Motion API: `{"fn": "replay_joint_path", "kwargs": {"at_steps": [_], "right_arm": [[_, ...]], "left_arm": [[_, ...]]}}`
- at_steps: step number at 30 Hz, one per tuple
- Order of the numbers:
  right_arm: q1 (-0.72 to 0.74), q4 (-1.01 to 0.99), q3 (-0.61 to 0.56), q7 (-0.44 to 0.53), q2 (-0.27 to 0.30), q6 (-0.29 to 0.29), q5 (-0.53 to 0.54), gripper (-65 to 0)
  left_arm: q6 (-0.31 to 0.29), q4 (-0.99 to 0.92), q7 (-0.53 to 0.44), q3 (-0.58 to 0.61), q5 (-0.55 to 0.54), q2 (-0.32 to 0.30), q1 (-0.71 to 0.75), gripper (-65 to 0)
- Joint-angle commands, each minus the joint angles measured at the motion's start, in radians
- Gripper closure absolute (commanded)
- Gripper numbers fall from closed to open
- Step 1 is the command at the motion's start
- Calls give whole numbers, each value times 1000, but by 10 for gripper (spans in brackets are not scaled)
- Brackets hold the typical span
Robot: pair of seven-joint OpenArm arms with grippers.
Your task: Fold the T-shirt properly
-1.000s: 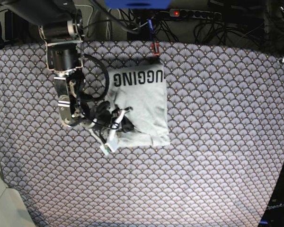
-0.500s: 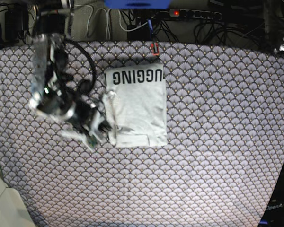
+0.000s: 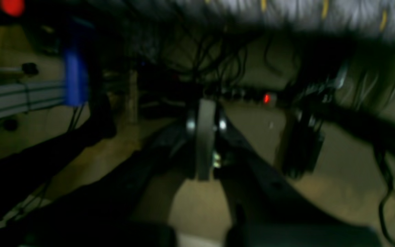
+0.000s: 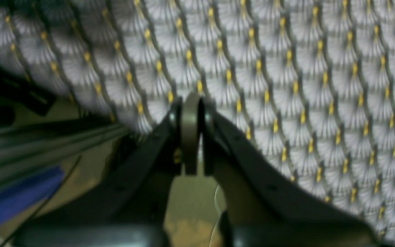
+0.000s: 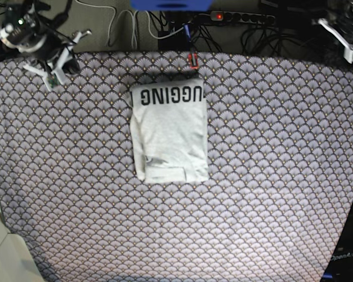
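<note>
The T-shirt (image 5: 170, 132) lies folded into a neat upright rectangle in the middle of the scallop-patterned tablecloth (image 5: 270, 176), with the black lettering "UGGING" upside down along its far edge. Nothing touches it. My right gripper (image 5: 52, 75) hangs shut and empty over the table's far left corner. In the right wrist view its fingertips (image 4: 190, 103) are pressed together above the tablecloth (image 4: 286, 68) edge. My left gripper (image 5: 346, 47) is up at the far right corner. Its wrist view is blurred and shows the gripper (image 3: 206, 106) shut and empty, facing cables behind the table.
A power strip with a red light (image 5: 219, 16) and tangled cables lie behind the table's back edge. A small red clip (image 5: 192, 60) sits at that edge just beyond the shirt. A pale object (image 5: 6, 252) fills the near left corner.
My right arm has left the shirt's left edge and swung back to the far left corner. The shirt's lower left side has settled flat. My left gripper has come further into view at the top right.
</note>
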Motion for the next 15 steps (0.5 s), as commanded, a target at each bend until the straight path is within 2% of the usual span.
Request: {"fn": "replay_joint_path", "kwargs": {"at_steps": [1, 5, 8, 12, 15], "right_arm": [[-31, 17, 19, 29, 7, 3, 11, 0], [-125, -3, 34, 44, 3, 3, 11, 0], [-177, -31, 34, 46, 0, 3, 11, 0], [-191, -138, 36, 49, -6, 3, 11, 0], [-171, -275, 33, 118, 0, 3, 11, 0]], "left_arm": [[2, 9, -15, 4, 15, -13, 18, -3], [2, -104, -61, 82, 73, 10, 19, -3], [2, -255, -165, 156, 117, 9, 18, -3], [14, -473, -351, 275, 188, 7, -25, -3], [16, -599, -435, 331, 243, 10, -81, -3]]}}
